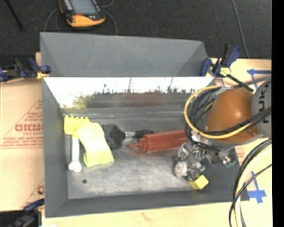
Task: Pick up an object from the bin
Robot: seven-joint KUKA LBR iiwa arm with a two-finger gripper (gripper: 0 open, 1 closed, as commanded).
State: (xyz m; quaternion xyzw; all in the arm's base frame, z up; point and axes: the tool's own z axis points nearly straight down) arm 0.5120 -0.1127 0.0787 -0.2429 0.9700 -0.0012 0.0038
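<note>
My gripper (188,162) hangs low at the right end of the bin, just above the floor. A small yellow block (199,182) lies right below and to the right of it, close to the bin's front right corner. A long reddish-brown tube-shaped object (161,141) lies on the floor to the gripper's upper left, its right end close to the gripper. A small black piece with a metal tip (117,135) sits at the tube's left end.
At the bin's left lie a pale yellow folded cloth or sponge (95,145), a yellow toothed piece (74,124) and a white spoon-like stick (75,153). The arm with its orange cover and cables comes in over the right rim.
</note>
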